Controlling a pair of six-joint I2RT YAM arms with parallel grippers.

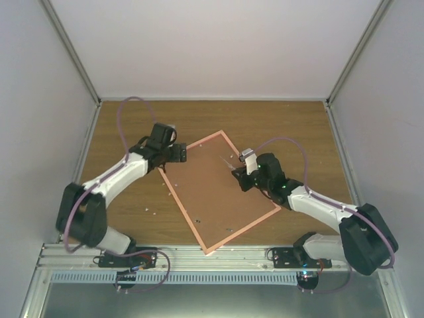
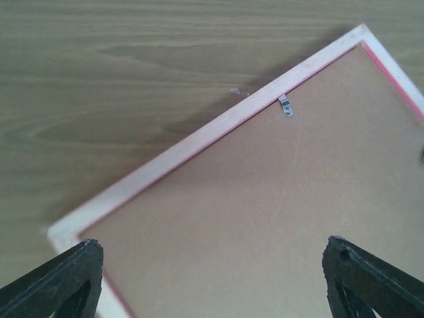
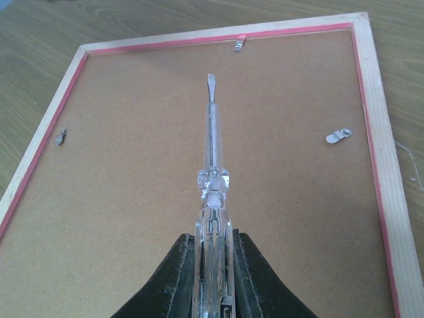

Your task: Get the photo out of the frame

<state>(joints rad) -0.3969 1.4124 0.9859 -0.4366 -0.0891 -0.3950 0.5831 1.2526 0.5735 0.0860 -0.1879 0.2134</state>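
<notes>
Fibreboard frame [image 1: 218, 199] back up. Right pincer [image 3: 212, 265] clamps screwdriver [image 3: 212, 152], clip [image 3: 239, 46] ahead of tip; blade could skid. Left pincer [image 2: 212, 285] open above frame: may slide.

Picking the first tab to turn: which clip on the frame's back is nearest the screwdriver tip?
The clip on the far edge of the frame, just beyond the screwdriver tip; the left clip and right clip sit well aside.

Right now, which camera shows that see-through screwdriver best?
The right wrist view: the screwdriver runs from handle, clamped in the right pincer, to flat tip over the brown back of the frame. The top view shows only a faint sliver; the left wrist view shows none.
</notes>
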